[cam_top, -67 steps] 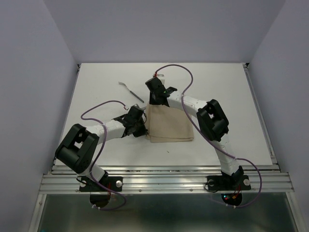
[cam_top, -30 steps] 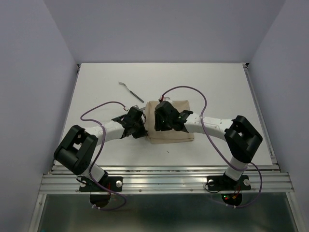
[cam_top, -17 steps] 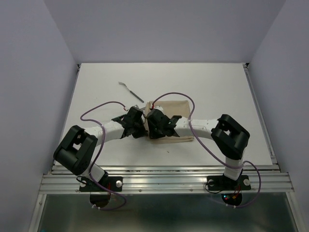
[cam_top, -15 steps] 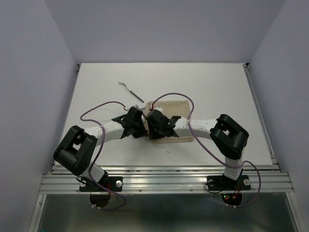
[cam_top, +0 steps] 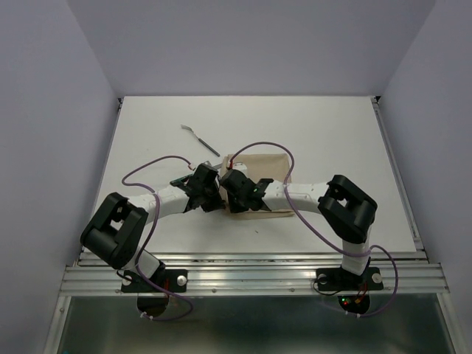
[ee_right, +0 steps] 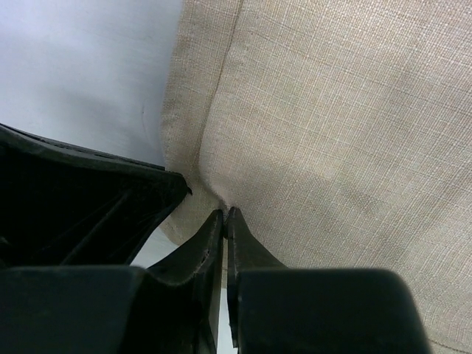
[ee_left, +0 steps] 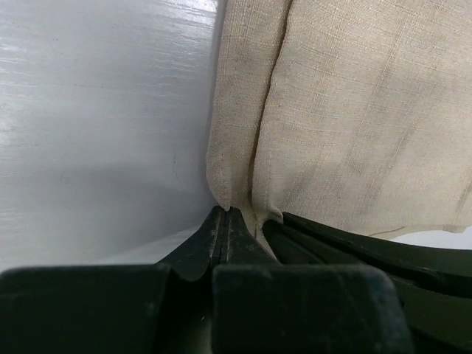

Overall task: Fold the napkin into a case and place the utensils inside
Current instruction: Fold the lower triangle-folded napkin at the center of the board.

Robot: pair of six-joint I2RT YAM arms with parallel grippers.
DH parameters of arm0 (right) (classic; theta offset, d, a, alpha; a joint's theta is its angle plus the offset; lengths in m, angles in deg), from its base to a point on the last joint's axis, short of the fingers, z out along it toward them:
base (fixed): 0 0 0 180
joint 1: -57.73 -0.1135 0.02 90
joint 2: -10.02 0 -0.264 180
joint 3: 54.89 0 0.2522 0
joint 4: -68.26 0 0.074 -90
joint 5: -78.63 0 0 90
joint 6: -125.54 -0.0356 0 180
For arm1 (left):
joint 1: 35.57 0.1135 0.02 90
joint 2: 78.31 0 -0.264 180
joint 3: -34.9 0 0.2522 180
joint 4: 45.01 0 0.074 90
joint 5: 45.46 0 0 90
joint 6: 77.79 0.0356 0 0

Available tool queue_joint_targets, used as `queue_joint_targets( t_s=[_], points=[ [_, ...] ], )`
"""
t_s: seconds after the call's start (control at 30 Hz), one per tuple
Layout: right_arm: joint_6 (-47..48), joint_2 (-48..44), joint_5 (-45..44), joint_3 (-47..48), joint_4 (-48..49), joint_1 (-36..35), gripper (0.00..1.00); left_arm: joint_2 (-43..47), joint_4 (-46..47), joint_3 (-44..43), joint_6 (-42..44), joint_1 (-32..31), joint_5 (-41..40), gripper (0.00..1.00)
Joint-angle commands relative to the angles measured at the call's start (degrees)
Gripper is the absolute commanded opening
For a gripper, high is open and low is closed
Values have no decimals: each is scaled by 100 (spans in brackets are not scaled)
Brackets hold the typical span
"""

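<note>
The beige napkin [cam_top: 267, 164] lies folded flat at the table's middle, partly under my right arm. My left gripper [cam_top: 220, 200] is shut on the napkin's [ee_left: 346, 110] near-left corner, and a fold of cloth runs up from its tips [ee_left: 225, 209]. My right gripper [cam_top: 231, 203] sits right beside it, shut on a pinch of the napkin [ee_right: 332, 110] at the same corner [ee_right: 225, 211]. Each wrist view shows the other gripper's black fingers [ee_left: 369, 247] [ee_right: 81, 199] alongside. One slim silvery utensil [cam_top: 200, 139] lies on the table beyond the left gripper, apart from the cloth.
Purple cables [cam_top: 158, 164] loop over both arms. The white table [cam_top: 332, 133] is walled at the back and both sides, with a metal rail [cam_top: 251, 276] along the near edge.
My right arm swept from the napkin's far edge down to its near-left corner, and its jaws closed on the cloth there. The left gripper kept its hold and place.
</note>
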Motion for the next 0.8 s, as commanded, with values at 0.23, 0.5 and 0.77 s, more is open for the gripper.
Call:
queue_joint_targets(
  t_s=[0.23,0.5,0.77],
  points=[
    [-98,-464,-254,-76,8,-55,13,198,-20,60,68,-22,23,0],
    [-133,-666,-254,-314,17,-55,2,145,-2,42,86,-22,14,0],
    [-81,-851,-52,-560,-18,-55,2,110,-2,24,77,-13,32,0]
  ],
)
